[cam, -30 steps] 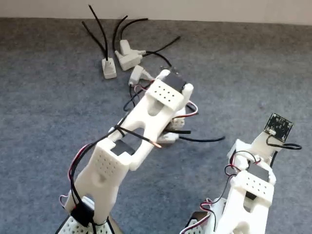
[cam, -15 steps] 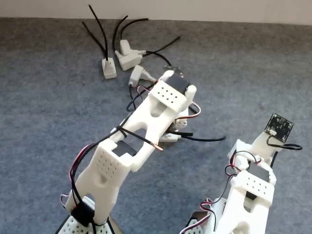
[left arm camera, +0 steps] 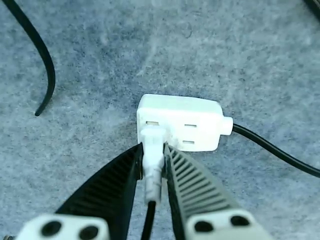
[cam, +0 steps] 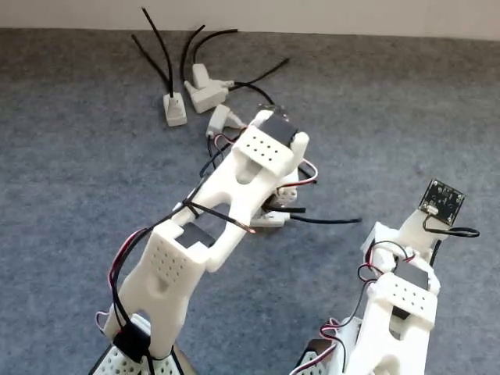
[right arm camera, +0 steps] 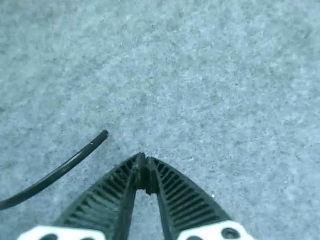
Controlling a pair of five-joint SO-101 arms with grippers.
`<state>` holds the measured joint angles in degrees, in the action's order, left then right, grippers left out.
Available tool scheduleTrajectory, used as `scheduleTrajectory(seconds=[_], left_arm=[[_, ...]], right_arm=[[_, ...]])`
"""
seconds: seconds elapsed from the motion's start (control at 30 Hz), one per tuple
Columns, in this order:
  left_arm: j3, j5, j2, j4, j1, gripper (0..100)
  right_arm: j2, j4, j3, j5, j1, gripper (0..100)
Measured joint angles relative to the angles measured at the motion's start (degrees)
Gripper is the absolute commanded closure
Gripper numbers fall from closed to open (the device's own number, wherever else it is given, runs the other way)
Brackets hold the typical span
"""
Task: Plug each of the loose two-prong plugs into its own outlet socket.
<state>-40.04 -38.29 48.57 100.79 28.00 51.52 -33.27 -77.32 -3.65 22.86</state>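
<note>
The left hand (left arm camera: pixel 153 152) was pinched narrow on a white plug (left arm camera: pixel 151 137), with 1 black finger on each side. The front end of the plug touched the white socket block (left arm camera: pixel 190 120) just past the fingertips, at 1 pair of slots. I could not tell if the prongs were inside. The block lay flat on the grey tabletop (left arm camera: pixel 260 60). A black cord (left arm camera: pixel 275 152) ran out of 1 side of it.

The right hand (right arm camera: pixel 145 170) was closed tight with nothing in it, low over the tabletop. A loose cord end (right arm camera: pixel 70 162) lay near it.

From above, the left arm (cam: pixel 234 187) leaned over the block in the middle. The right arm (cam: pixel 398 301) stood well apart from it. Far at the back lay several more white pieces (cam: pixel 205 94) with black cords, close together.
</note>
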Motion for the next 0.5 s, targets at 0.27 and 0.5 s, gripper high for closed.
scheduleTrajectory(seconds=[0.27, 0.5], left_arm=[[0.97, 4.75, -1.85, -0.09, -0.44, 68], [1.32, 5.01, -4.48, -0.62, -0.09, 68]], right_arm=[[0.0, 0.0, 0.0, 0.0, 0.0, 98.5], [0.0, 0.0, 0.0, 0.0, 0.0, 98.5]])
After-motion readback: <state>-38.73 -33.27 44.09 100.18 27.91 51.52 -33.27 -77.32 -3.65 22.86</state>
